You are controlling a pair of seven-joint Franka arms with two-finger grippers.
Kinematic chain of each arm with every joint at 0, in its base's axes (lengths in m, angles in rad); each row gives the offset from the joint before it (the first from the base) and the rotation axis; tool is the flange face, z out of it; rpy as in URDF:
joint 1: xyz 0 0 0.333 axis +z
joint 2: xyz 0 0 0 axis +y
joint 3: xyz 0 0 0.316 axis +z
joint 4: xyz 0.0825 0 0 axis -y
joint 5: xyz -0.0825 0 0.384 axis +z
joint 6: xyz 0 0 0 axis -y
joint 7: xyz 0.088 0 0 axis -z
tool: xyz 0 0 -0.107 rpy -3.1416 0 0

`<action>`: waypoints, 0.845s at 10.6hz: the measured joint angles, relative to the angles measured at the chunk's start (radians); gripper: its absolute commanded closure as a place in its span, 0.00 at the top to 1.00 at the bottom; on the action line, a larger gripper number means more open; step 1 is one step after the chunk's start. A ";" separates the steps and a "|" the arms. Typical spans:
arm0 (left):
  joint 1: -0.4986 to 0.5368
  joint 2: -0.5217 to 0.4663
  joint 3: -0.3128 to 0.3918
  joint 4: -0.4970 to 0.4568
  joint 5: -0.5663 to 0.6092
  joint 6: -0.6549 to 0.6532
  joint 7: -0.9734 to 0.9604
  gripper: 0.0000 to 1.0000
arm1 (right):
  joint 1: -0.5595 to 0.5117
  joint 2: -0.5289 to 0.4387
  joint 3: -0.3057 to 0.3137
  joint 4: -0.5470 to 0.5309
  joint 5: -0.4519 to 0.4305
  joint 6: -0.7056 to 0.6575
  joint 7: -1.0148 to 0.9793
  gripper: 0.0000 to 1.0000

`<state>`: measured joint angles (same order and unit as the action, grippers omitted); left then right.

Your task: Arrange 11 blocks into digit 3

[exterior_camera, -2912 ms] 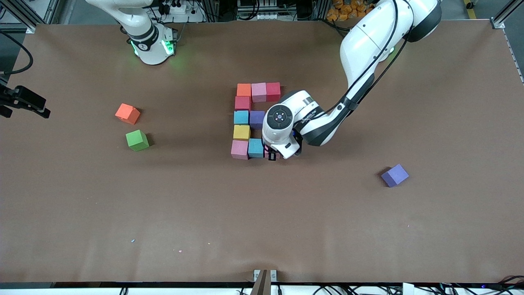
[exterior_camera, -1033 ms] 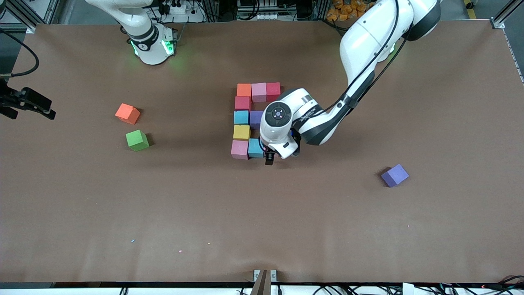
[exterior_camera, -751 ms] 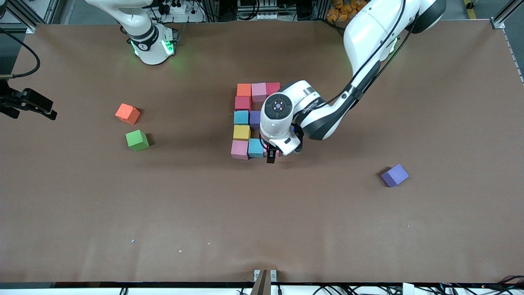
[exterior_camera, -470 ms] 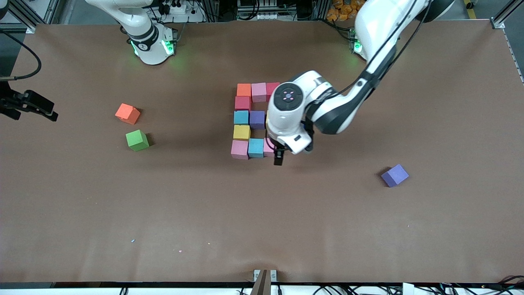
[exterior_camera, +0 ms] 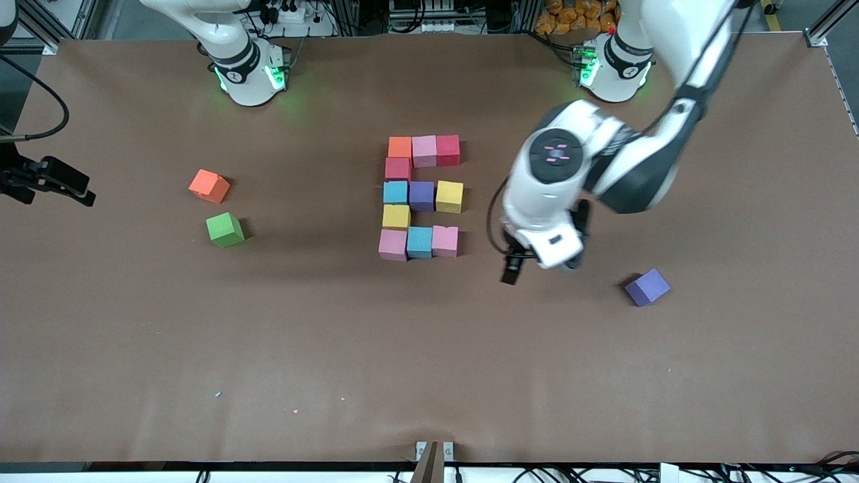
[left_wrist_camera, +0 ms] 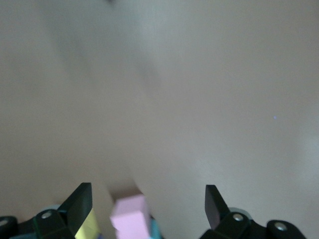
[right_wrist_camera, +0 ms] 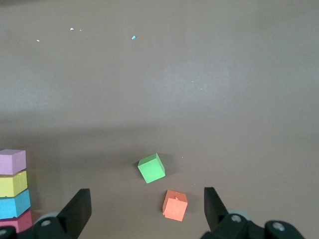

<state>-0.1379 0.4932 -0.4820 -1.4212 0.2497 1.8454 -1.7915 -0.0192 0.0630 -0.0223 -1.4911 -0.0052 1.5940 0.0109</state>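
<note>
Left gripper (exterior_camera: 540,267) is hovering empty, fingers spread wide, over the bare brown table (exterior_camera: 429,349). At nine o'clock from it, the digit 3 of small matte cubes (exterior_camera: 421,196) is sitting mid-table, its pink corner cube (exterior_camera: 445,241) the closest. At three o'clock, a loose purple matte cube (exterior_camera: 647,287) is lying. Right gripper (right_wrist_camera: 144,209) is waiting, jaws apart, above a green matte cube (right_wrist_camera: 151,168) and a loose orange matte cube (right_wrist_camera: 175,205).
</note>
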 measured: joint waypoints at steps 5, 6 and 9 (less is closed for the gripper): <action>0.226 -0.119 0.002 0.000 -0.018 -0.193 0.666 1.00 | -0.001 0.000 -0.002 0.000 0.004 -0.038 -0.053 1.00; 0.248 -0.141 0.002 0.000 -0.018 -0.220 0.775 1.00 | -0.001 0.000 -0.002 0.000 0.004 -0.044 -0.055 1.00; 0.280 -0.226 0.005 0.001 -0.018 -0.286 1.123 1.00 | -0.001 0.000 -0.003 -0.001 0.005 -0.051 -0.055 1.00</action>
<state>0.1419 0.2668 -0.4769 -1.4203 0.2318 1.5593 -0.6686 -0.0203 0.0630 -0.0249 -1.4917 -0.0005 1.5434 -0.0442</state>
